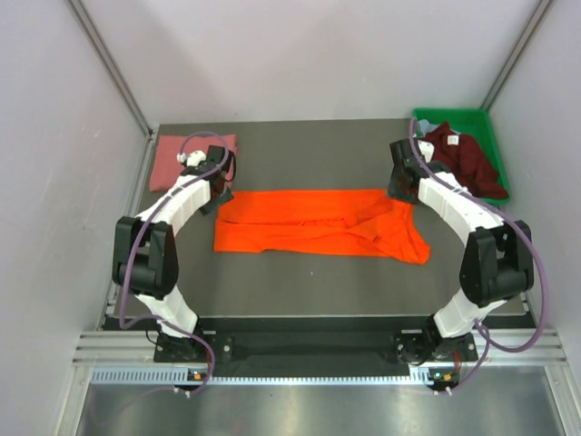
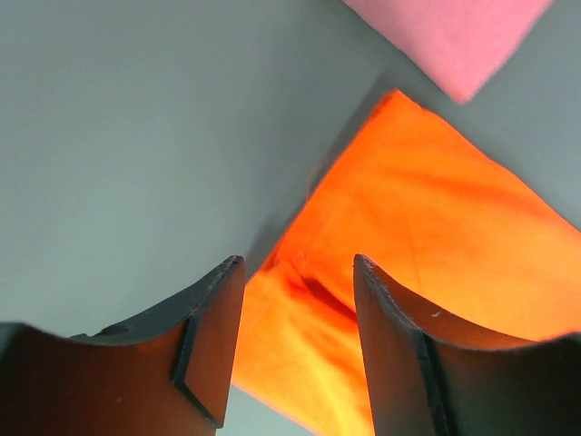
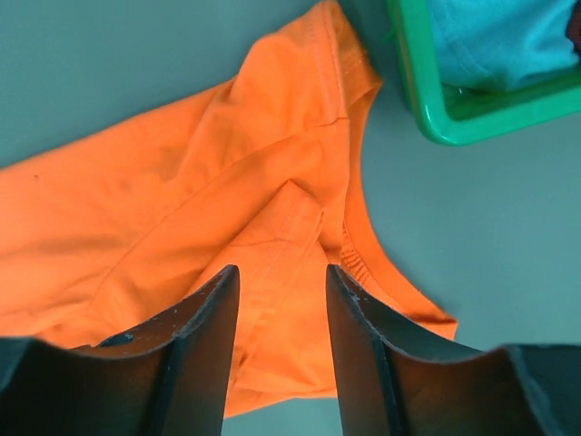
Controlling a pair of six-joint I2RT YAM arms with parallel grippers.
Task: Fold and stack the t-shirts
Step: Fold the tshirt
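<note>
I have my left pincer (image 2: 298, 272) and right pincer (image 3: 281, 272) parted and empty just over the far corners of the orange t-shirt (image 1: 318, 222), a long band across the desk (image 1: 309, 282), likely to grip it for the next fold.

Colours only:
- orange t-shirt (image 1: 318, 222): bright orange, plain, no print. Creases read darker red-orange, hem stitching is the same orange.
- pink t-shirt (image 1: 182, 154): salmon pink, plain.
- maroon t-shirt (image 1: 467, 159): dark maroon, plain.
- blue-grey t-shirt (image 3: 495, 41): pale blue-grey, looks closer to teal in the right wrist view.
- bin (image 1: 454, 114): bright green.
- table (image 1: 318, 154): dark matte grey, no pattern.
- left arm (image 1: 182, 204) and right arm (image 1: 454, 204): white links, black joints.
- cables (image 1: 136, 245): purple.
- left gripper (image 2: 298, 263) and right gripper (image 3: 281, 271): black.
- walls (image 1: 54, 109): pale lilac-white.
- front rail (image 1: 318, 350): silver.
</note>
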